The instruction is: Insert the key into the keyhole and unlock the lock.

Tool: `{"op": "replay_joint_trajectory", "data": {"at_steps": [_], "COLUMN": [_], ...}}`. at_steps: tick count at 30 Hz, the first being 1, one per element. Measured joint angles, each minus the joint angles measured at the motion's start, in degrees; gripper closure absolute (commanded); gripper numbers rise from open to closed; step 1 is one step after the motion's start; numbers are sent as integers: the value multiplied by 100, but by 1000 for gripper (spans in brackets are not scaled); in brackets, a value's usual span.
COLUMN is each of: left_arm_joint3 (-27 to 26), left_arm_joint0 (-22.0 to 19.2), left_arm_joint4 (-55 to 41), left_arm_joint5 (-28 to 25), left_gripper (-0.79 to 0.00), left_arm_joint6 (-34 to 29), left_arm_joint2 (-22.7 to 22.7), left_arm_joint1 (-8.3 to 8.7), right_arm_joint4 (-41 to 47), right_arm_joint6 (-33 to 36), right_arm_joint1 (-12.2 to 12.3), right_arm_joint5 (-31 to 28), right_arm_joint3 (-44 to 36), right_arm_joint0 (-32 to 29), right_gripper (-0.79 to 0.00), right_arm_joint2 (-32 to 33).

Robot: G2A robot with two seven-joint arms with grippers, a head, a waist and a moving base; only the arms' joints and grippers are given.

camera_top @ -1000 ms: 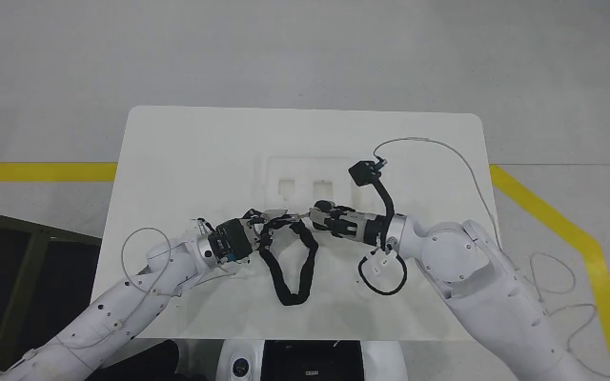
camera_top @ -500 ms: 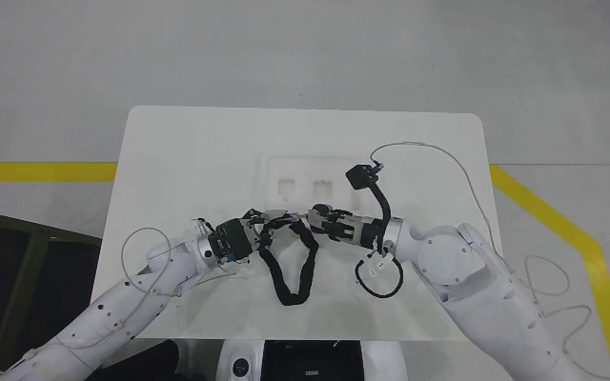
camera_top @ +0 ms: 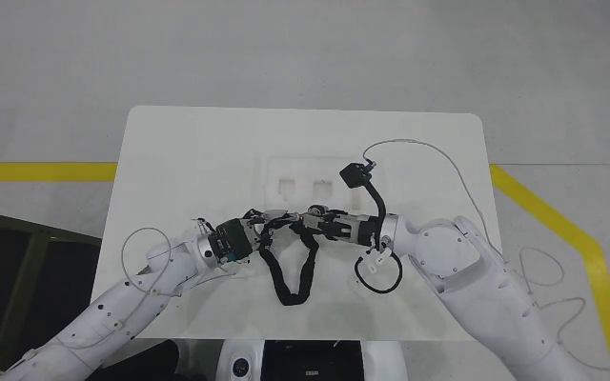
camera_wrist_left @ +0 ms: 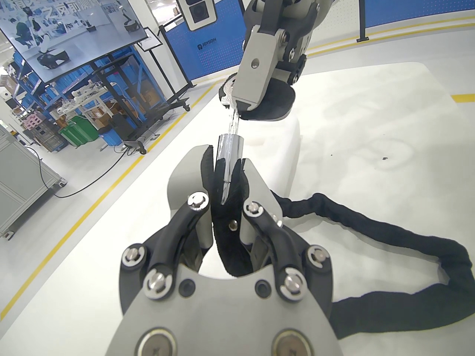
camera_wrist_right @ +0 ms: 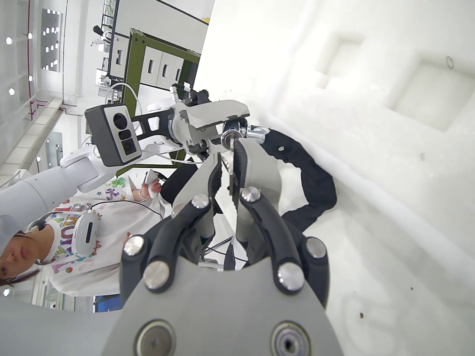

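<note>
The left gripper (camera_wrist_left: 226, 160) is clamped on the chrome cylinder of the black fabric-sleeved cable lock (camera_wrist_left: 371, 221), held over the white table (camera_top: 172, 152) near its middle. The right gripper (camera_wrist_left: 245, 111) has loosened its fingers around the small silver key (camera_wrist_left: 234, 122), its tip at, perhaps inside, the keyhole.

bright even o/h light, faint soft shadows, glare on white table (camera_top: 162, 162), wrist views fisheye-warped
</note>
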Motion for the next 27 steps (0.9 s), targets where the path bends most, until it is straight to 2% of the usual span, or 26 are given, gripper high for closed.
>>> {"op": "replay_joint_trajectory", "data": {"at_steps": [1,2,3,4,12,19,20,21,23,27], "left_arm_joint3": [0,0,0,0,0,0,0,0,0,0], "left_arm_joint0": [0,0,0,0,0,0,0,0,0,0], "left_arm_joint4": [0,0,0,0,0,0,0,0,0,0], "left_arm_joint5": [0,0,0,0,0,0,0,0,0,0], "left_gripper": [0,0,0,0,0,0,0,0,0,0], "left_arm_joint6": [0,0,0,-1,-1,-1,-1,-1,-1,-1], "left_arm_joint2": [0,0,0,0,0,0,0,0,0,0], "left_arm_joint1": [0,0,0,0,0,0,0,0,0,0], "right_arm_joint4": [1,1,6,15,26,-139,-156,-181,-222,-194], "right_arm_joint6": [-7,-14,-19,-22,-21,-33,-36,-40,-47,-94], "right_arm_joint1": [-7,-16,-22,-30,-36,64,84,98,124,146], "right_arm_joint5": [-4,-10,-14,-19,-58,-255,-340,-421,-628,-980], "right_arm_joint3": [13,29,41,56,-5,-261,-288,-301,-308,-262], "right_arm_joint0": [11,26,36,48,39,-246,-321,-375,-487,-624], "right_gripper": [-305,-360,-539,-785,-785,-785,-594,-360,0,0], "right_arm_joint2": [-15,-34,-45,-56,50,566,668,738,866,999]}}
